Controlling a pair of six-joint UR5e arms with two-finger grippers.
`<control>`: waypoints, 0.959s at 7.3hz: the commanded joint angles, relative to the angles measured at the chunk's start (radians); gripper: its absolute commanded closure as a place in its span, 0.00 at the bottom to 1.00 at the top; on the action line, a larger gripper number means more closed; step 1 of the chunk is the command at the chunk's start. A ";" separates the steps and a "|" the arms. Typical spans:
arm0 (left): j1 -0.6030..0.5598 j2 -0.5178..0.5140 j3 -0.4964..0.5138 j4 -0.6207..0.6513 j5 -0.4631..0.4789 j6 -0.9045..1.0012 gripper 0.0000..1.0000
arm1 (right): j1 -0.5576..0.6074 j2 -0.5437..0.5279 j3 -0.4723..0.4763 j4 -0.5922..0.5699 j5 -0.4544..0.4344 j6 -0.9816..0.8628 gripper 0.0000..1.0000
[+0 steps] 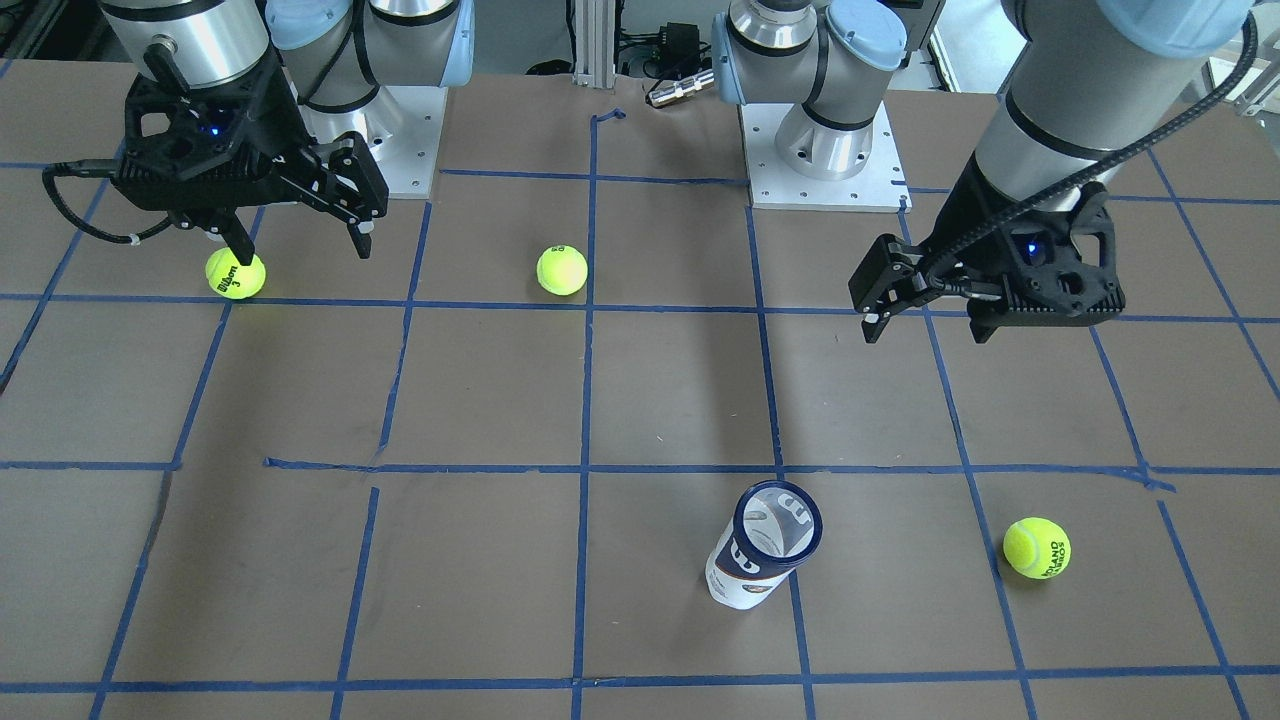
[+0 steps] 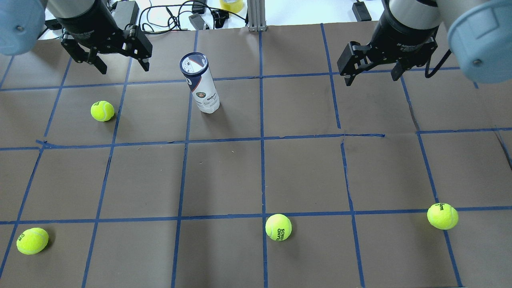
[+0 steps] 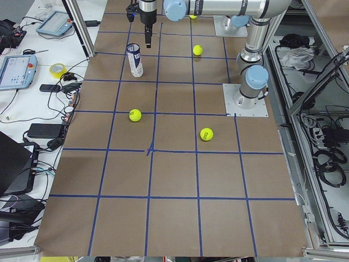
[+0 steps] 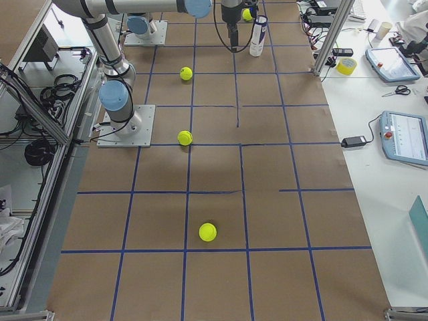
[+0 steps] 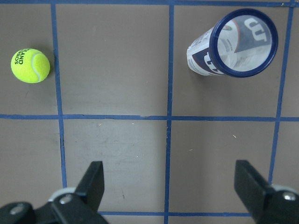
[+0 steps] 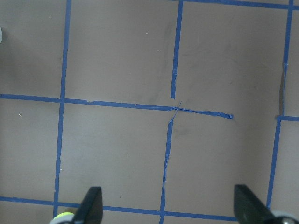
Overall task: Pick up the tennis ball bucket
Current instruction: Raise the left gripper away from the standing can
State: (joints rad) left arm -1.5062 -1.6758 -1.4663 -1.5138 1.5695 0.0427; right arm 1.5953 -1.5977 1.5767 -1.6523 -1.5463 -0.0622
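the left pincer is hanging over the bench with its jaws spread wide, gripping nothing and touching nothing; the right pincer is gaping just as wide above bare taped squares, also carrying nothing; a sliver of a tennis ball is peeking in beside one of its fingers, and whether that finger is touching it cannot be told; beyond the left pincer's fingers, across a blue tape line, the tennis ball bucket is standing upright on the bench, its long axis running vertical and its navy rim facing up toward the wrist camera; looking down through the rim, only the inside of the white and navy label is showing; in the overhead view the bucket is standing nearer the left pincer than the right, apart from both; a second tennis ball, printed with dark letters, is lying off to the bucket's side, well apart from it
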 commanded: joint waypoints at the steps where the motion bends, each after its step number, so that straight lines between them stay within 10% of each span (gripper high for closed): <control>1: 0.006 0.045 -0.054 0.006 0.001 0.013 0.00 | 0.000 -0.001 -0.001 0.000 0.000 -0.001 0.00; 7: 0.006 0.056 -0.058 0.004 0.004 0.013 0.00 | 0.003 -0.001 0.000 0.005 0.000 0.001 0.00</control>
